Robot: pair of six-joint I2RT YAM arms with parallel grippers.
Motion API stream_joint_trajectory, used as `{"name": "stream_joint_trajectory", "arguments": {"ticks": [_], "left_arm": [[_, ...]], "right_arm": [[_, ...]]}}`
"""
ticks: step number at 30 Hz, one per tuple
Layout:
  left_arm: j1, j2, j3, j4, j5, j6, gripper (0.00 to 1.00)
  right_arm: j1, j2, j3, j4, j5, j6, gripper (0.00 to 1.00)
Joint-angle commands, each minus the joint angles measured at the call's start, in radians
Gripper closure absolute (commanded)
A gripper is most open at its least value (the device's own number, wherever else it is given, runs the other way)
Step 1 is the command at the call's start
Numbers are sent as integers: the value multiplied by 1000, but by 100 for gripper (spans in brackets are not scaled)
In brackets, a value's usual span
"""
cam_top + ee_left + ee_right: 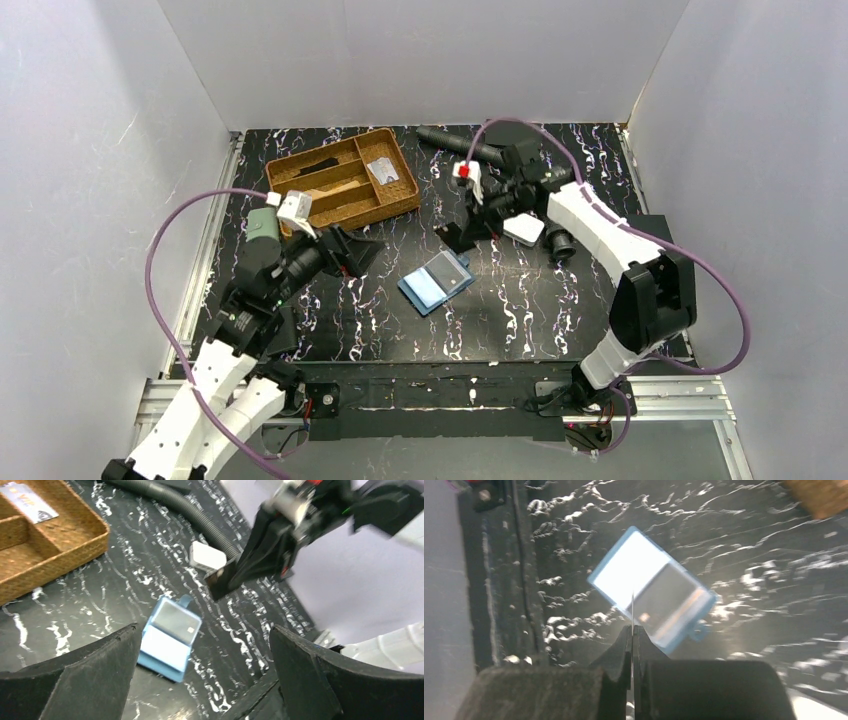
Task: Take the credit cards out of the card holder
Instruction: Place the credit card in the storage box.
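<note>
The teal-blue card holder lies open on the black marbled table, also in the left wrist view and the right wrist view. A greyish card still sits in one half. My right gripper hangs above the table just beyond the holder, shut on a thin card seen edge-on; it shows as a dark card in the left wrist view. My left gripper is open and empty, left of the holder. A pale card lies in the wicker tray.
A wicker tray with compartments stands at the back left. A white rounded box and a black lens-like cap lie under the right arm. A black ribbed hose lies at the back. White walls enclose the table.
</note>
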Motion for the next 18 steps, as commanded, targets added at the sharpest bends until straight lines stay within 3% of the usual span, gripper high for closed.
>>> {"name": "stream_joint_trajectory", "arguments": {"ticks": [1,9,18], "left_arm": [[9,155,146,-324,17,207,2],[18,356,336,-143,370,386,2],[29,583,406,-31,536,440,2]], "right_arm": [[21,84,312,-324,137,-263,99],[119,268,627,-568,196,-420,99],[133,378,815,-645,198,-458,99]]}}
